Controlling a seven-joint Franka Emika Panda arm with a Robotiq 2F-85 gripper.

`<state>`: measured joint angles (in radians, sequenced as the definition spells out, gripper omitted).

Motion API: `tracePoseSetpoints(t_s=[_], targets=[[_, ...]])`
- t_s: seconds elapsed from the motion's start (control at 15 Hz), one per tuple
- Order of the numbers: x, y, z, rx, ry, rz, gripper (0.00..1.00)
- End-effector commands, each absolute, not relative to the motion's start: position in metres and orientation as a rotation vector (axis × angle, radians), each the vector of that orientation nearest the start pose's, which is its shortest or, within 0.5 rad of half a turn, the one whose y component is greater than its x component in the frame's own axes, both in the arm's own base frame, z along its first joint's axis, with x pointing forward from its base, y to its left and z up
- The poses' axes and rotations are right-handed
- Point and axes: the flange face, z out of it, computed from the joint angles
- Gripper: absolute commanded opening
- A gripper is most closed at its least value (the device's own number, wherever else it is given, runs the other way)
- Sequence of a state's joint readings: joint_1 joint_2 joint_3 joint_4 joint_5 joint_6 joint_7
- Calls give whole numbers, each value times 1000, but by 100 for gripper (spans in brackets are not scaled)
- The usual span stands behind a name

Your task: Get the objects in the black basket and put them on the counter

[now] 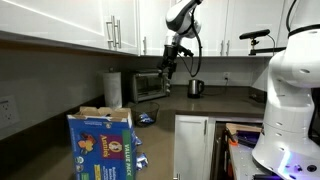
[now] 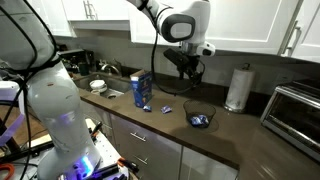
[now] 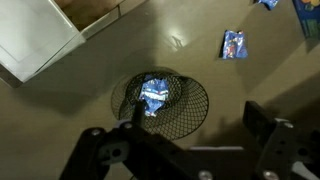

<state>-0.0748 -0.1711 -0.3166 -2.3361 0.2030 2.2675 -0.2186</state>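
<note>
The black basket (image 1: 146, 121) sits on the counter (image 1: 215, 103) in front of the toaster oven (image 1: 150, 85) in an exterior view, with your gripper (image 1: 168, 66) hanging well above it. In an exterior view the black basket (image 2: 192, 110) holds a blue packet (image 2: 203, 121), and a second packet (image 2: 165, 107) lies on the counter near the box (image 2: 141, 90). In your wrist view the fingers (image 3: 100, 150) stand apart and empty over the black basket (image 3: 192, 112) and its blue packet (image 3: 153, 97).

You look down on a round black wire-mesh basket (image 3: 195, 108), matt and open-weave, holding a small blue packet (image 3: 153, 97) of shiny, crinkled foil. A second glossy blue packet (image 3: 233, 44) lies on the smooth dark grey-brown counter (image 3: 120, 60), which has a dull sheen. At the counter's back edge, the silver toaster oven (image 1: 150, 85) looks like brushed metal.
</note>
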Motion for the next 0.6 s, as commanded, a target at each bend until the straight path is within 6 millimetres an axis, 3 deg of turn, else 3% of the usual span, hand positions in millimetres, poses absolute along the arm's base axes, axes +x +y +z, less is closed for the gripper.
tracePoseSetpoints(t_s=[0.0,0.53], targets=[[492,-185,382,-2990,328,-264,100],[541,-159,300,-3081,-37,-233,100]])
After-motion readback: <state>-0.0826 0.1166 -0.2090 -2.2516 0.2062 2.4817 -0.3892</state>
